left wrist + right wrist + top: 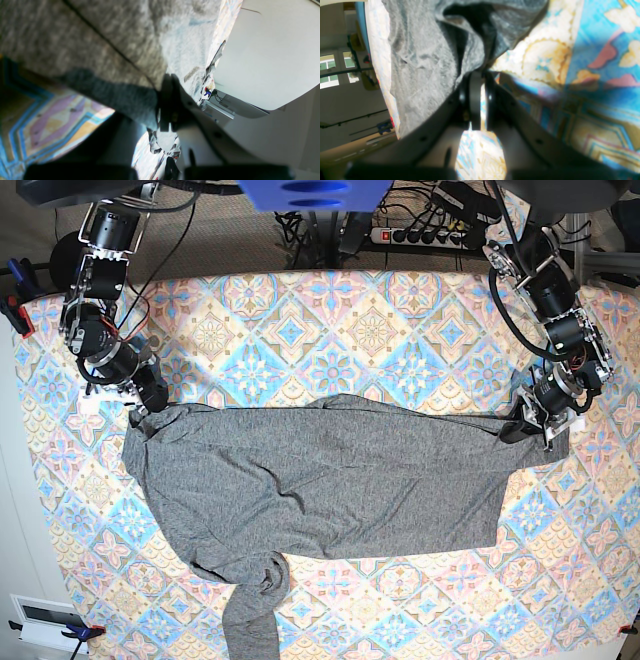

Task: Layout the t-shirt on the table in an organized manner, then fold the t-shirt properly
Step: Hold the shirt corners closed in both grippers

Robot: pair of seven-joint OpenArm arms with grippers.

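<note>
The dark-grey t-shirt (pixel 320 475) lies stretched wide across the table (pixel 330 330), held taut along its upper edge between both arms. One long sleeve (pixel 252 610) trails off bunched toward the front left. On the right of the base view, my left gripper (pixel 527 426) is shut on a corner of the t-shirt. The left wrist view shows the left gripper (pixel 168 83) with its jaws pinching the t-shirt (pixel 75 37). My right gripper (pixel 146 406) is shut on the opposite corner, and in the right wrist view the right gripper (pixel 480 73) has grey t-shirt (pixel 420 62) gathered between its jaws.
A power strip (pixel 430 230) and cables lie behind the table's far edge. A blue mount (pixel 315 192) sits at the top centre. Clamps hold the table cloth at the left edge (pixel 17 310). A white box (pixel 45 620) stands off the front left corner.
</note>
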